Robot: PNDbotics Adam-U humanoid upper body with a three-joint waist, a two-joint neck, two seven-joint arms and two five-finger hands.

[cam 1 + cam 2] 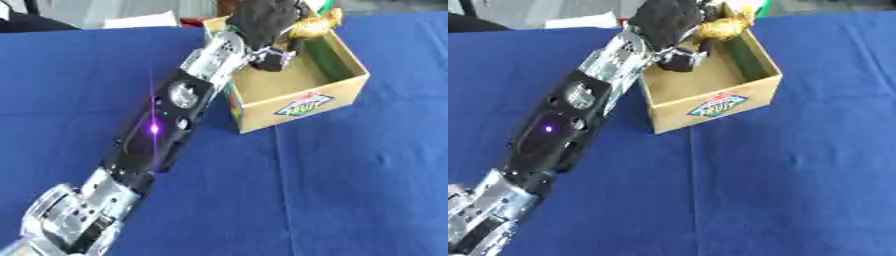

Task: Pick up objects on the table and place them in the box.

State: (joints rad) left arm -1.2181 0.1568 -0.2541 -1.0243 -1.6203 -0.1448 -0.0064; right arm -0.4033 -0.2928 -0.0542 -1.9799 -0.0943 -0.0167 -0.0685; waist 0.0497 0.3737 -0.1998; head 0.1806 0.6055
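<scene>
Box: the open cardboard box (302,102) stands on the blue worktop (350,190), a colourful label on its front wall.
Left robot hand: the black left robot hand (262,22) hangs over the box's far left corner, its arm running down to the view's lower left.
Golden object: a yellow-gold object (317,25) sits just beside the robot hand, above the box's far rim; fingers curl at it, touching.
Green strip: the dark green long strip inside the box is its own right wall.
</scene>
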